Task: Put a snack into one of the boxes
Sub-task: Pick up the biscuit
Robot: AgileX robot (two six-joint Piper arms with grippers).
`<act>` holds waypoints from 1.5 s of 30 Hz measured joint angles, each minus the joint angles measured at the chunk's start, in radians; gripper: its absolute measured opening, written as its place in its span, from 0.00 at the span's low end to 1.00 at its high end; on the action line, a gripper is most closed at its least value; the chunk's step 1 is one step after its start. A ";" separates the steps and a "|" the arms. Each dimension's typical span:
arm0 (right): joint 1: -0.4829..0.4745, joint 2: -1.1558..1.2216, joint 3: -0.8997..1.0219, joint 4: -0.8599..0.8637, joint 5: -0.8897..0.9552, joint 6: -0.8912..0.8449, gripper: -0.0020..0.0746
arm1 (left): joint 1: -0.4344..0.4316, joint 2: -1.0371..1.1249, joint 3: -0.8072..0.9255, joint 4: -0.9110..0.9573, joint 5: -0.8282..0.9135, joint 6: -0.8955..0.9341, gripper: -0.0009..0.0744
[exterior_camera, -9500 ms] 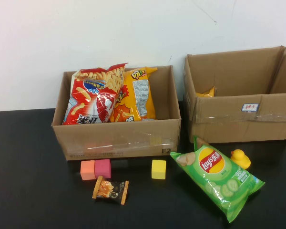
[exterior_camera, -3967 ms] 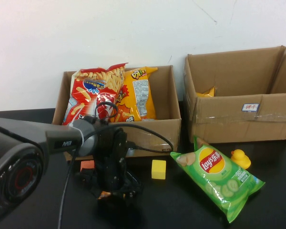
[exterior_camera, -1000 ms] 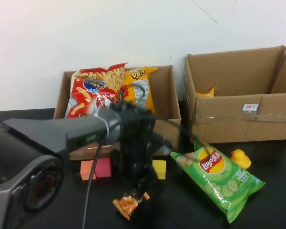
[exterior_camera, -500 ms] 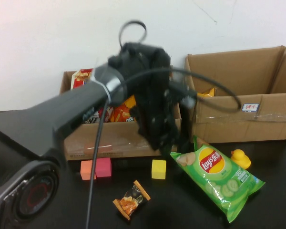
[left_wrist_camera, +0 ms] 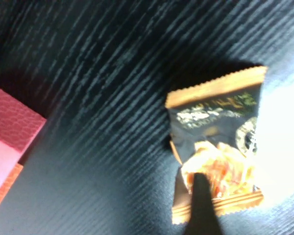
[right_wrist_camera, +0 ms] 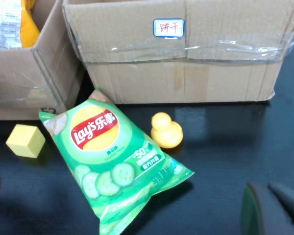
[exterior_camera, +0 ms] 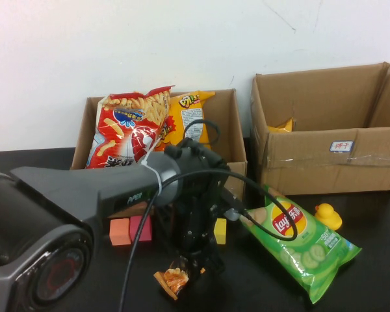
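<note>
A small black-and-orange snack packet (exterior_camera: 173,280) lies flat on the black table in front of the left cardboard box (exterior_camera: 117,195). My left gripper (exterior_camera: 195,263) hangs right over its far right end, open. In the left wrist view one dark fingertip (left_wrist_camera: 202,196) overlaps the packet (left_wrist_camera: 215,142); the other side is washed out by glare. A green Lay's bag (exterior_camera: 302,240) lies in front of the right box (exterior_camera: 325,162). My right gripper (right_wrist_camera: 272,208) is shut and empty, high over bare table near the bag (right_wrist_camera: 108,161).
The left box holds a red snack bag (exterior_camera: 127,130) and an orange one (exterior_camera: 188,127). Orange (exterior_camera: 119,231), pink (exterior_camera: 140,229) and yellow (exterior_camera: 220,231) cubes sit before it. A yellow duck (exterior_camera: 327,216) stands by the Lay's bag.
Half a second ago my left arm was raised high over the boxes; it has come back down over the small packet. The packet has stayed where it lay a second ago.
</note>
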 joint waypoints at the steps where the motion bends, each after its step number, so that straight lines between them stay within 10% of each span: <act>1: 0.000 0.000 0.000 0.000 0.000 0.000 0.02 | 0.000 0.005 0.002 0.007 -0.004 -0.003 0.60; 5: 0.000 0.000 0.000 0.009 0.000 0.000 0.02 | 0.000 0.040 0.004 0.043 -0.030 -0.006 0.85; 16: 0.000 0.000 0.000 0.019 0.000 0.000 0.02 | 0.000 0.116 0.004 0.046 -0.062 0.011 0.91; 31: 0.000 0.000 0.000 0.024 0.000 0.006 0.02 | 0.000 0.118 -0.019 -0.023 -0.026 0.050 0.20; 45: 0.000 0.000 0.000 0.024 0.000 0.001 0.02 | 0.000 0.101 -0.490 -0.278 0.163 0.102 0.14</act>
